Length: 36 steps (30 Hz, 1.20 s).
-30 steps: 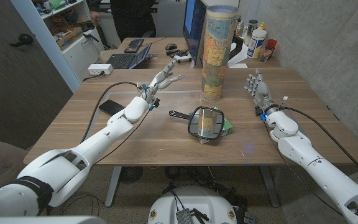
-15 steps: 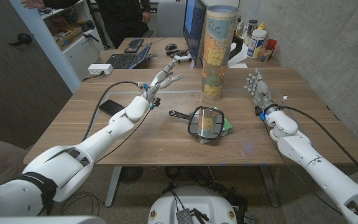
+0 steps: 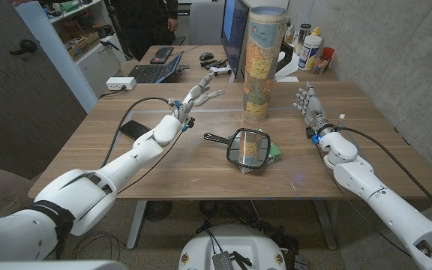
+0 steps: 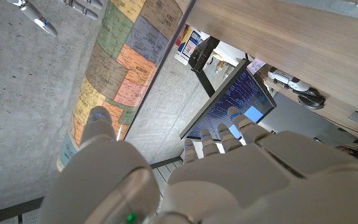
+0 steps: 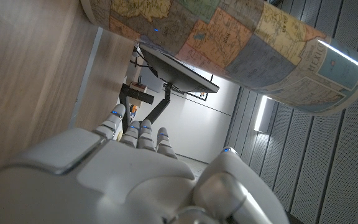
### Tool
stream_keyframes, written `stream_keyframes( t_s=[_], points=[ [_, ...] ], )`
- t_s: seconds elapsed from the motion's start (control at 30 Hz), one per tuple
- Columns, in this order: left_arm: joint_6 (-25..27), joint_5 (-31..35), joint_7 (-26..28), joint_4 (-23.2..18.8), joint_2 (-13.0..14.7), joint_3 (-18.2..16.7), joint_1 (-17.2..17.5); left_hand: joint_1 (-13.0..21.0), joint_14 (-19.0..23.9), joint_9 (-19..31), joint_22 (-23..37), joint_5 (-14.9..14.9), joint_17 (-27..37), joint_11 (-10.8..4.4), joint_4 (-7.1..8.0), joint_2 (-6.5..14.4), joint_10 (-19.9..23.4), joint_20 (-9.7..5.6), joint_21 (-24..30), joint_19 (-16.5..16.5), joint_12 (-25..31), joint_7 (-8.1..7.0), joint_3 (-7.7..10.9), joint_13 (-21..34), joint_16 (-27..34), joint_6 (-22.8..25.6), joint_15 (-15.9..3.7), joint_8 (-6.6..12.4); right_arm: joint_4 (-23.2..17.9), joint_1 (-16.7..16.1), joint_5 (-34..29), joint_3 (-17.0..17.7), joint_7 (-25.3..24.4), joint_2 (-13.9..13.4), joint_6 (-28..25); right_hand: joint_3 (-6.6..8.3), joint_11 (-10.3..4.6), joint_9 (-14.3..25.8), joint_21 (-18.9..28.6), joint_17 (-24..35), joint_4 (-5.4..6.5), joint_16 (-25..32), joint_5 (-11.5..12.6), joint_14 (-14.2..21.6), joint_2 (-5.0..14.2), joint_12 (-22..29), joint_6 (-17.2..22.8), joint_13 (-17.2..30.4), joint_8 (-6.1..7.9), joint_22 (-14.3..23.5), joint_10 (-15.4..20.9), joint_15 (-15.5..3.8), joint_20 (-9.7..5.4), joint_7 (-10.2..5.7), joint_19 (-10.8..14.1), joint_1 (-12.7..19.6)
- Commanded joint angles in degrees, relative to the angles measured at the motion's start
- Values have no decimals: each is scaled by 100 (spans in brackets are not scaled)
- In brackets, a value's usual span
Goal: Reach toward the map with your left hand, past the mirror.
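The map (image 3: 259, 61) is a tall rolled cylinder printed with coloured regions, standing upright on the wooden table (image 3: 163, 165) toward its far middle, just in front of a monitor (image 3: 232, 30). Nearer the robot, the mirror (image 3: 247, 147) lies on the table with its black handle pointing to the robot's left; something green (image 3: 275, 154) shows from under its right edge.

The left hand (image 3: 199, 95) is stretched out above the table, left of the map and beyond the mirror, with clear space between its fingertips and the cylinder. Its fingers are spread and hold nothing. The left arm runs long and nearly straight from the bottom left corner.

The right hand (image 3: 307, 103) is held on its edge above the table, right of the map, fingers pointing away from the robot, slightly apart and empty.

The left wrist view shows the map (image 4: 124, 68) looming close past the hand's thumb (image 4: 100, 122), along with the monitor (image 4: 235, 102). The right wrist view shows the map (image 5: 229, 43) from its other side, its base on the wood.

A black phone (image 3: 134, 129) lies on the table beside the left forearm. A second desk behind holds a laptop (image 3: 156, 70).
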Motion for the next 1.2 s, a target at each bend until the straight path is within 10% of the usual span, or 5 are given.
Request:
stream_keyframes(
  t_s=[0.03, 1.2],
  points=[
    [-219, 97, 54, 404, -151, 146, -244, 87, -51, 31, -2, -21, 18, 0, -7, 6, -43, 40, 15, 31, 36, -17, -60, 19, 33, -23, -176, 42, 46, 40, -17, -25, -11, 34, -7, 9, 48, 18, -38, 12, -22, 12, 31, -25, -19, 4, 13, 13, 35, 9, 19, -4, -4, 30, -1, 59],
    [-328, 142, 69, 725, -345, 342, -432, 175, -58, 29, -1, -112, 18, -2, 6, 20, -42, 31, 19, 37, 46, -7, -389, 19, 35, -43, -184, 55, -48, -64, 12, 27, -48, -11, 3, -8, 52, 18, -128, 11, -35, 10, 43, -35, -10, 7, 14, 13, 38, 11, 21, -10, 2, 31, 19, 63]
  ],
)
